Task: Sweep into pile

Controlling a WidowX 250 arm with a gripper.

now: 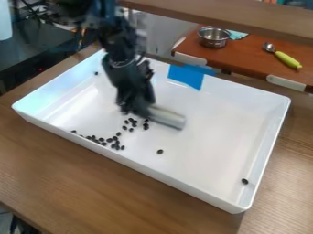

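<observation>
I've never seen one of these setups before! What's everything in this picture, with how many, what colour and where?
tray: one, white, on the counter
wooden counter: one, brown, under the tray
small bean-like pieces: many, black, scattered in the tray, mostly left of centre
cylinder: one, pale grey, at the gripper
tape: one patch, blue, tray's far wall
table: one, reddish-brown, behind the tray
pot: one, silver, on that table
cloth: one, teal, beside the pot
spoon: one, silver with yellow-green handle, table's right side
wooden beam: one, brown, across the top
robot arm: one, black, upper left
gripper: one, black, over the tray
</observation>
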